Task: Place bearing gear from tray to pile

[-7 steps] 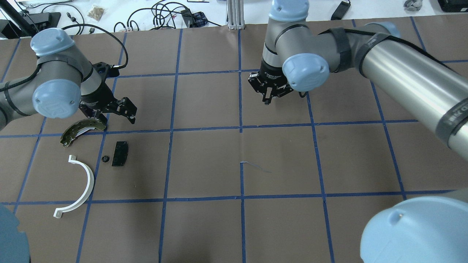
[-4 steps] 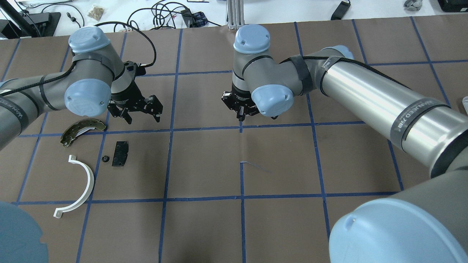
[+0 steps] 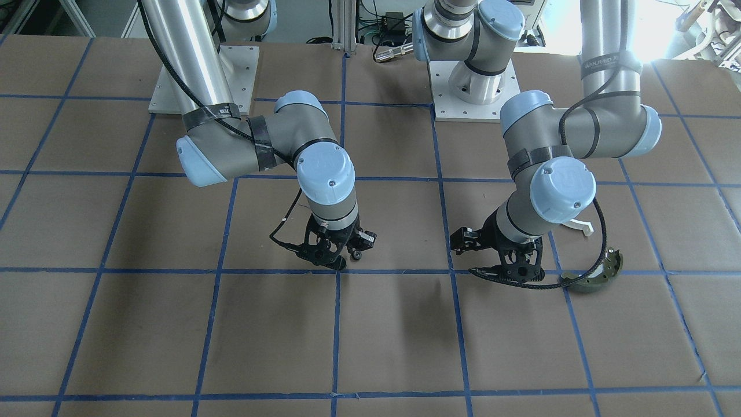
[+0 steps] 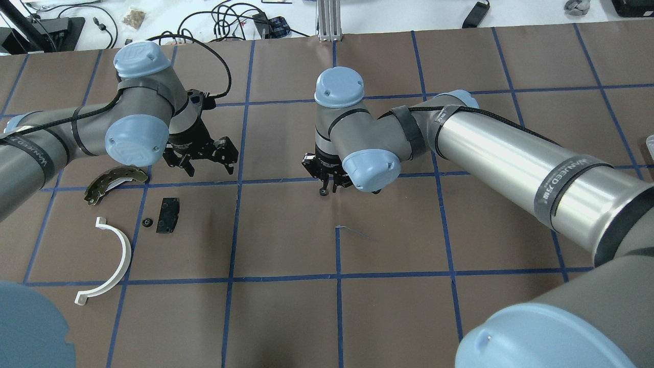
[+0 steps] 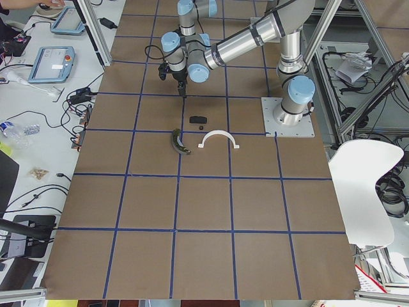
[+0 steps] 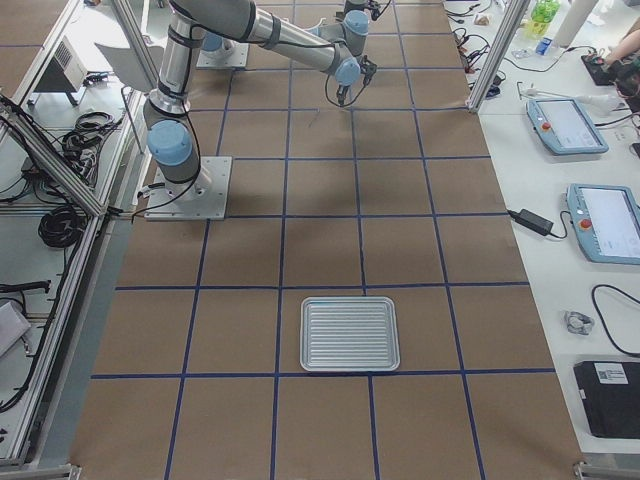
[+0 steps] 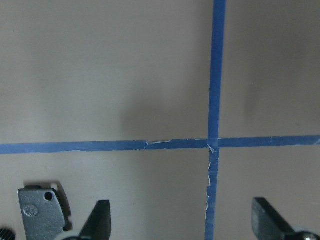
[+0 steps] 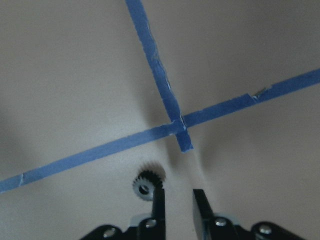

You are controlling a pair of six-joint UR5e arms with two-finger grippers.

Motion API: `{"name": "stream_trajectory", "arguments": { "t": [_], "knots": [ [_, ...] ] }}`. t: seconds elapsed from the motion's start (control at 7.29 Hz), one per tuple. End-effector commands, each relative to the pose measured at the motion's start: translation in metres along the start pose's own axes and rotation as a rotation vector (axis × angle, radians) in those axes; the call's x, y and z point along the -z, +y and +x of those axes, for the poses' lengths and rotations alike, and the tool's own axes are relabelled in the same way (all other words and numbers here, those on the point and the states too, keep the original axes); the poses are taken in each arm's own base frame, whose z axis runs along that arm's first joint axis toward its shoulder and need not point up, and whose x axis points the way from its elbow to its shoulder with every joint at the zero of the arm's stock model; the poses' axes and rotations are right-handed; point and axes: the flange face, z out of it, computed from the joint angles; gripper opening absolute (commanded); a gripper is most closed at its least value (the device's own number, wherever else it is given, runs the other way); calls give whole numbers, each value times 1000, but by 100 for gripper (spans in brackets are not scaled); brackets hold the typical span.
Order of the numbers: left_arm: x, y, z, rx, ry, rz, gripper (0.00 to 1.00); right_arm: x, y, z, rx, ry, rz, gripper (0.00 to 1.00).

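Note:
My right gripper [image 4: 327, 188] has let go of the small bearing gear [image 8: 145, 185], which lies on the table beside its left fingertip by a tape crossing near the table's middle. It also shows in the front view [image 3: 341, 260]. The pile lies at the left: a black pad [image 4: 167, 215], a white half-ring arc [image 4: 118, 255], an olive-green shoe piece [image 4: 115, 181] and a small dark round part [image 4: 147, 222]. My left gripper [image 4: 204, 162] hovers open and empty just beyond the pile, its fingers [image 7: 102, 220] wide apart. The metal tray [image 6: 350, 333] lies far off at the right end.
The table is brown paper with a grid of blue tape lines [image 4: 337, 179]. Cables and small items [image 4: 225, 20] lie beyond the far edge. The right arm's long link [image 4: 511, 148] spans the right half of the table.
The right gripper has carried the gear left and nearer to the robot, toward the table's middle. The left gripper has moved right, away from the shoe piece, still open.

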Motion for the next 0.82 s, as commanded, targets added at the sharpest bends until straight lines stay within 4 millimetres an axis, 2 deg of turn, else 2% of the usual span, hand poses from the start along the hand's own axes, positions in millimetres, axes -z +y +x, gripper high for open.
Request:
{"name": "stream_trajectory", "arguments": {
  "t": [0.0,0.14,0.27,0.41,0.69],
  "knots": [
    [-1,1,3,-4,1,-1,100,12,-14,10,-34,-12,16,100],
    [-3,3,14,-5,-2,-5,100,41,-38,35,4,-29,42,100],
    [-6,10,48,16,-14,11,100,74,-69,82,22,-17,18,100],
    [-9,15,92,29,-17,64,100,112,-90,128,91,-19,25,100],
    [-29,25,164,19,-12,130,100,190,-115,187,201,-35,127,100]
  ]
}}
